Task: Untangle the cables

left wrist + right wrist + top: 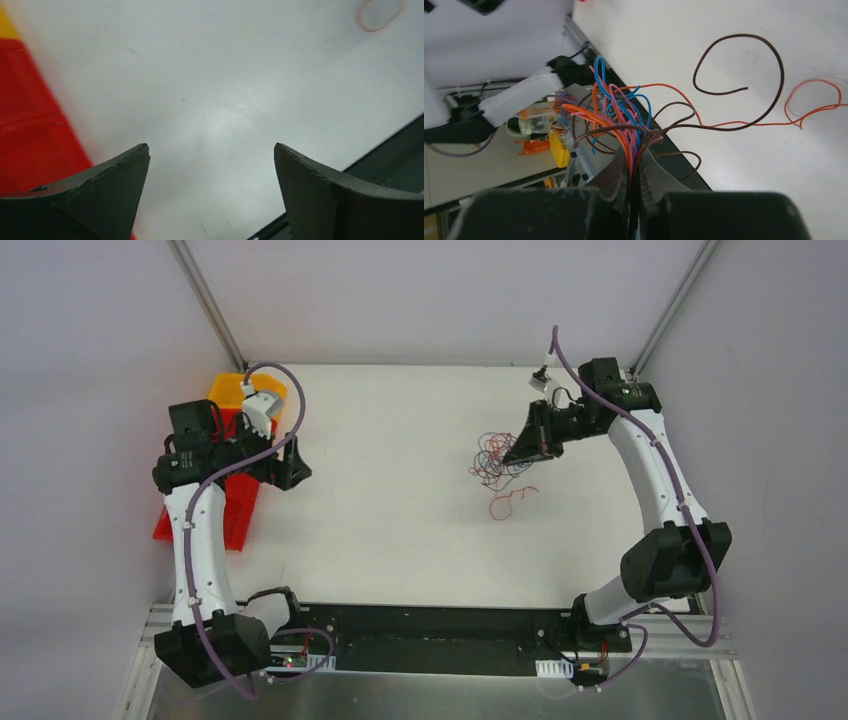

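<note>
The cables (pixel 492 454) are a small tangle of thin red, blue and dark wires held above the white table, right of centre. My right gripper (pixel 518 453) is at the tangle's right side. In the right wrist view it (pixel 635 161) is shut on a bundle of pink, blue, orange and brown wires (pixel 624 117) that fan out past its tips. A brown wire loop (pixel 769 52) and an orange wire (pixel 819 107) trail over the table. One red wire (pixel 510 502) trails out in front of the tangle. My left gripper (pixel 297 472) is open and empty (pixel 211 150) at the far left.
A red bin (pixel 235 510) and a yellow bin (pixel 228 390) stand at the table's left edge, under the left arm; the red bin also shows in the left wrist view (pixel 30 125). Grey walls and metal posts enclose the back. A black rail (pixel 430 625) runs along the near edge.
</note>
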`<state>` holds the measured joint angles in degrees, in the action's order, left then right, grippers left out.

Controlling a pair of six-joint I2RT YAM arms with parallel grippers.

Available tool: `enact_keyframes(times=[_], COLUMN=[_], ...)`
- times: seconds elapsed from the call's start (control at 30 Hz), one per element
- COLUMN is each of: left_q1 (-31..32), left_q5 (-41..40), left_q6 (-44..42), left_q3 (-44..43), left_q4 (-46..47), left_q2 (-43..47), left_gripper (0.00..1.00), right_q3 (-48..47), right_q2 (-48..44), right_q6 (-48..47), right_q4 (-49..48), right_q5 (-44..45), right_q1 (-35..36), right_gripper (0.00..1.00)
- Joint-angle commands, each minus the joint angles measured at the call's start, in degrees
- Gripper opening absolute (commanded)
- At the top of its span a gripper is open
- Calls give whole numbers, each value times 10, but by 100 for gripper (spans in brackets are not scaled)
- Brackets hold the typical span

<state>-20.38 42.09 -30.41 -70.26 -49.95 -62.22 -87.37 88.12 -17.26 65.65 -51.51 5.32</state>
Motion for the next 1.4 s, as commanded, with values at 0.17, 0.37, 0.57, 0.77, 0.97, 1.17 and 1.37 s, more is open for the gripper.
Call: enact_keyframes(times=[0.17,0.37,0.57,0.77,0.97,1.17,1.37], left_q1=[140,264,430,525,584,627,646], left_q5=[74,49,-19,-47,-31,-39,-68], left_q6=[177,262,266,255,152,34,3], left_q3=[38,167,205,191,133,104,114], left_q4=[73,227,308,379,385,388,431], left_q2=[17,42,-33,-128,-212,-235,-246], left_gripper=[94,90,87,88,82,63,53], right_q3=[4,186,260,268,272,273,269], right_q2=[-85,-55,11,17,-9,-28,-39], right_q6=[110,169,236,225,203,183,177], right_q4=[-100,-234,-326,-323,-296,-276,-266], right_q5=[-122,-73,-57,-58,-63,-56,-61], right_q1=[35,30,32,34,44,61,72], right_gripper=[0,0,0,0,0,0,0])
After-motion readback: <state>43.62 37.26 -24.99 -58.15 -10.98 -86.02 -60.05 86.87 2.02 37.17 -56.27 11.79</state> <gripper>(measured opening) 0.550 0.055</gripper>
